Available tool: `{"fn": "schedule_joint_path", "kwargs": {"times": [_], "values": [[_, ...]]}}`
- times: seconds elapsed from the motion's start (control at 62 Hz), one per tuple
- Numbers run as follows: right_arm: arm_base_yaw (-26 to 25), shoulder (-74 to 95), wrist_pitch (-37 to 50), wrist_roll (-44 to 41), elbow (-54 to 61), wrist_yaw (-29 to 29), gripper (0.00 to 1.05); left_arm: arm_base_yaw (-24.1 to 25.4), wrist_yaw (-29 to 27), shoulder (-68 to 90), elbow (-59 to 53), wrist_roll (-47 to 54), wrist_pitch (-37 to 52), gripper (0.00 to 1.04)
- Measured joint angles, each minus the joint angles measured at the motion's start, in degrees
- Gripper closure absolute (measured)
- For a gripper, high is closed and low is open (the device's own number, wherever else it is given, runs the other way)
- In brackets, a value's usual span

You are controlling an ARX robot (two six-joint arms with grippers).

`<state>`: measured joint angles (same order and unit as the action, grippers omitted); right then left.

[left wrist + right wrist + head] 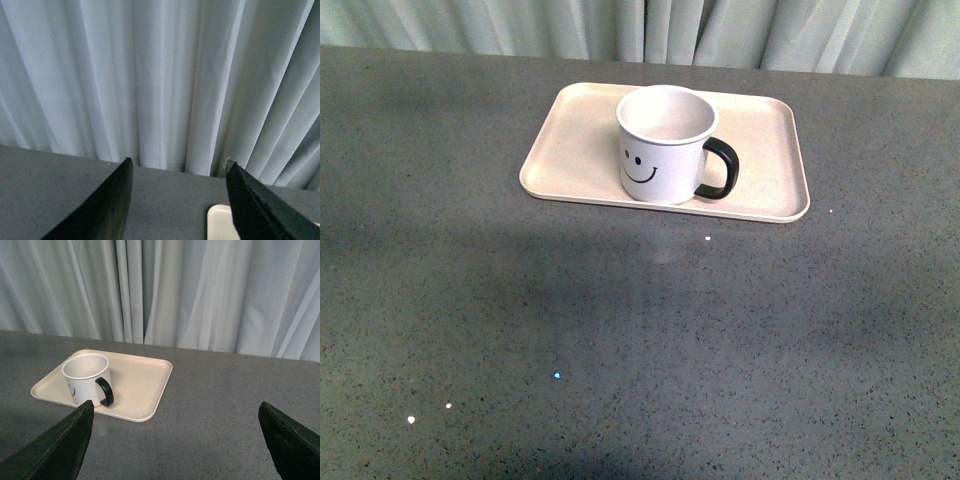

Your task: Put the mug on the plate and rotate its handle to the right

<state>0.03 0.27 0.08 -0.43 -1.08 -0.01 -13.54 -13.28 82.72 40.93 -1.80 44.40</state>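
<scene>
The white mug [665, 145] stands upright on the pale beige plate [570, 150], its smiley face toward the camera. Its black handle [720, 168] points right in the front view. Neither arm shows in the front view. From the right wrist, the mug [87, 377] with its handle [105, 391] sits on the plate [142, 380], well ahead of my open right gripper [175, 412], which holds nothing. My left gripper [179, 167] is also open and empty, above the table, with a corner of the plate [219, 222] beside one finger.
The grey speckled table [640, 340] stretches wide in front of the plate. A pale pleated curtain [650, 30] hangs right behind the table's far edge, filling most of the left wrist view.
</scene>
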Motion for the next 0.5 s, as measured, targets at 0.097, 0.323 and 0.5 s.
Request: {"fn": "schedule_joint_path", "kwargs": {"times": [0.097, 0.323, 0.5], "values": [[0.00, 0.00, 0.00, 0.00, 0.00, 0.00, 0.09, 1.99, 2.10, -3.26, -9.05, 0.72, 2.75, 0.73], [0.00, 0.00, 0.00, 0.00, 0.00, 0.00, 0.09, 5.44, 5.75, -12.83, -20.83, 1.18, 5.27, 1.03], [0.00, 0.00, 0.00, 0.02, 0.00, 0.00, 0.09, 7.65, 7.52, -19.41, -27.43, 1.18, 5.09, 1.03]]}}
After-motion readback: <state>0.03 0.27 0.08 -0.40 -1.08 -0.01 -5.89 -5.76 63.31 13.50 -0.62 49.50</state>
